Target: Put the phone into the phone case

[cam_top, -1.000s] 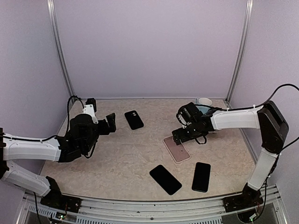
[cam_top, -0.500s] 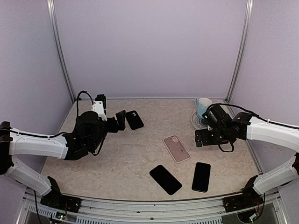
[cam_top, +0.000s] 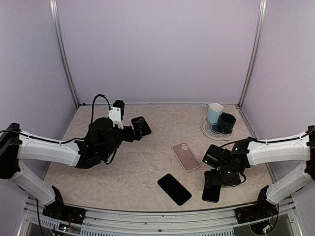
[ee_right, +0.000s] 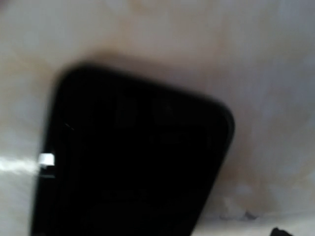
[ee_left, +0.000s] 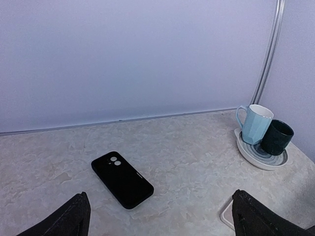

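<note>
- Marbled beige table (cam_top: 123, 172), matte. Flat rounded-corner slabs on it: a glossy black phone (cam_top: 210, 192), a second black phone (cam_top: 173, 189), a pink case (cam_top: 186, 156) with a camera cut-out, and a matte black case (ee_left: 122, 179) with two lens rings.
- Black phone directly beneath the right claw (cam_top: 216, 178), filling its blurred wrist view; pink case near, to that claw's left.
- Black case just ahead of the left claw (ee_left: 159, 196).
- Right claw spread wide, gripping nothing — contact with the phone impossible to tell.
- Left claw spread wide too — empty, touching nothing.

Right claw (cam_top: 217, 178) over a black phone (cam_top: 210, 194) (front edge), left claw (cam_top: 134, 133) beside a far phone (cam_top: 144, 124) case
</note>
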